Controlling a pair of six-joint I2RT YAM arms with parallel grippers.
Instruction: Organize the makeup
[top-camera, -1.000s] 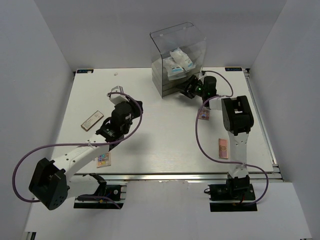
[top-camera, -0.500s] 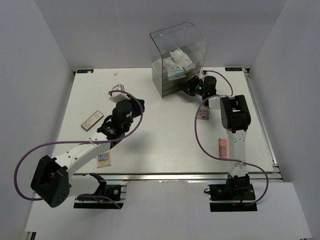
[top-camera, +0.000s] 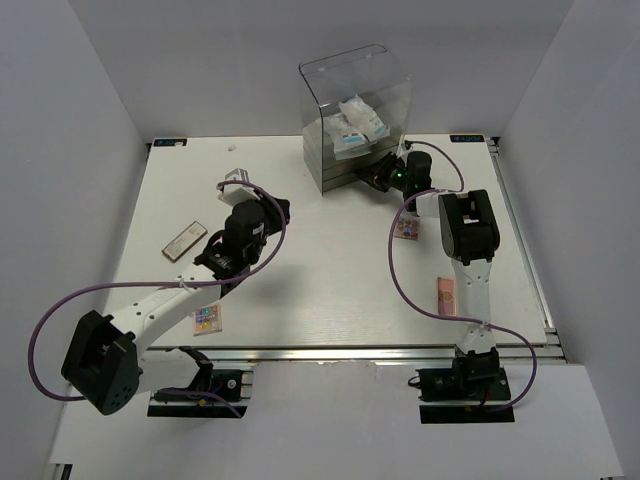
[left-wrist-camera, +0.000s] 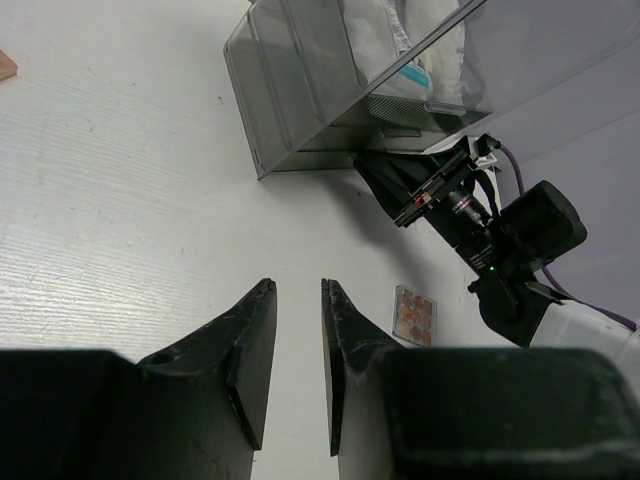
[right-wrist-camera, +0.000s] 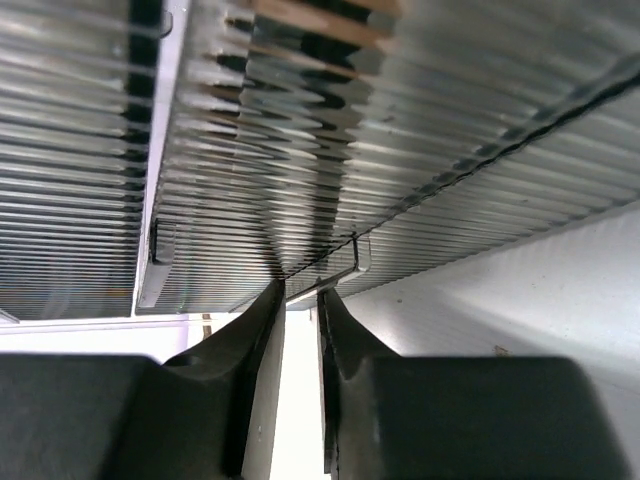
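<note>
The clear acrylic box (top-camera: 355, 100) stands at the back of the table, with two white packets (top-camera: 357, 122) in its top compartment. My right gripper (top-camera: 381, 176) is at the box's lowest drawer. In the right wrist view its fingertips (right-wrist-camera: 300, 290) are closed on the thin drawer handle (right-wrist-camera: 335, 275). My left gripper (top-camera: 272, 209) hovers over the table's left half, its jaws (left-wrist-camera: 298, 285) a narrow gap apart and empty. Flat palettes lie loose: a rectangular one (top-camera: 185, 240) at the left, a square one (top-camera: 207, 319) near the front, another square one (top-camera: 407, 228) and a pink rectangular one (top-camera: 445, 296) on the right.
A small pale object (top-camera: 232, 178) lies behind the left arm. The left wrist view shows the box (left-wrist-camera: 300, 110), the right arm (left-wrist-camera: 470, 210) against it and the square palette (left-wrist-camera: 414, 315). Purple cables loop from both arms. White walls enclose the table.
The right gripper's jaws closed onto the drawer handle and pushed slightly nearer the box. The left arm shifted a little at first, then stayed still.
</note>
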